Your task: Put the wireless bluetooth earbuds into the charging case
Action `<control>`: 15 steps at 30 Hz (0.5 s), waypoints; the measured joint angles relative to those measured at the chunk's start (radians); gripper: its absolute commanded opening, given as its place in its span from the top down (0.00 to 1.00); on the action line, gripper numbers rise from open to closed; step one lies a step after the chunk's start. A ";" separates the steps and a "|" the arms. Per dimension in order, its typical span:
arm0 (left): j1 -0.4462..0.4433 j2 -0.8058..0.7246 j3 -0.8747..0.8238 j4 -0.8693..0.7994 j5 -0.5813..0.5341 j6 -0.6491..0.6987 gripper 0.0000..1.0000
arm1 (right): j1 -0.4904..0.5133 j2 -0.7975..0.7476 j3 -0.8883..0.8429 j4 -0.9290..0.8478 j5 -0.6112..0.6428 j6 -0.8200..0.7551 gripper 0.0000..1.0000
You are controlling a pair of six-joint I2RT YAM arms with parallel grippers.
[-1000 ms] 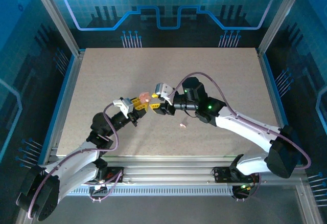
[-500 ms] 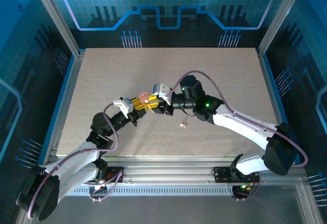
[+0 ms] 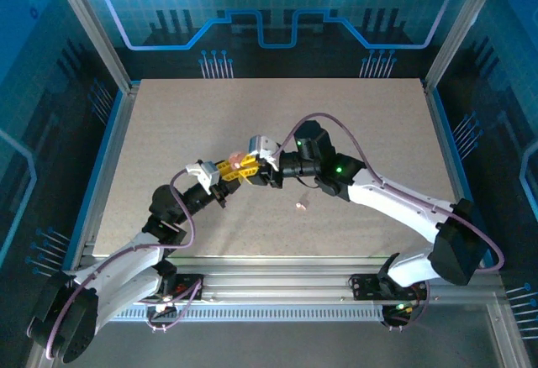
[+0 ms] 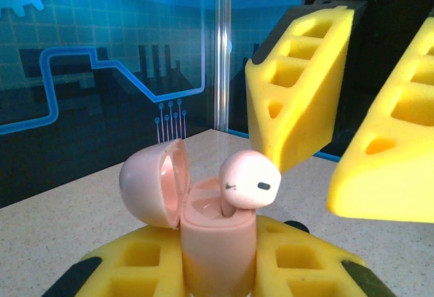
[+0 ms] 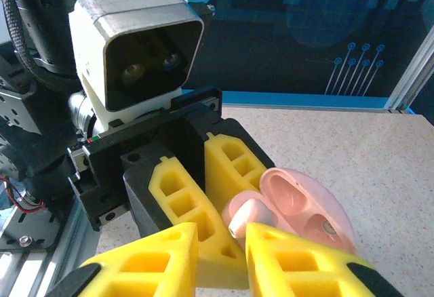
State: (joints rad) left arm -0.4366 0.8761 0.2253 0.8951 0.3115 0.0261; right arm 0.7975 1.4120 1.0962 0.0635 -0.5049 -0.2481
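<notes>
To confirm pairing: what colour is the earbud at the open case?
The earbud is pale pink; left wrist view.

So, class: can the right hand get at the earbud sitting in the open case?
Probably yes: the lid is swung back, the earbud stands proud of the case, and the right hand hovers just short of it, nothing between.

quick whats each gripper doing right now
Left gripper: closed on the pink charging case.
Right gripper: open, fingers apart beside the earbud standing in the case, holding nothing.
</notes>
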 measured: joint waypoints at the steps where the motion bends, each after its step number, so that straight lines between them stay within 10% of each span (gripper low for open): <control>1: 0.000 0.000 0.000 0.000 0.000 0.000 0.84 | 0.000 0.003 0.004 -0.001 -0.002 0.000 0.75; 15: 0.000 0.000 0.000 -0.008 0.000 0.000 0.84 | 0.005 0.037 0.042 -0.012 -0.018 0.000 0.78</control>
State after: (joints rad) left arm -0.4366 0.8757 0.2253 0.8867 0.3115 0.0261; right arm 0.8021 1.4487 1.1381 0.0517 -0.5228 -0.2481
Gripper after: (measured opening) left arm 0.205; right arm 0.229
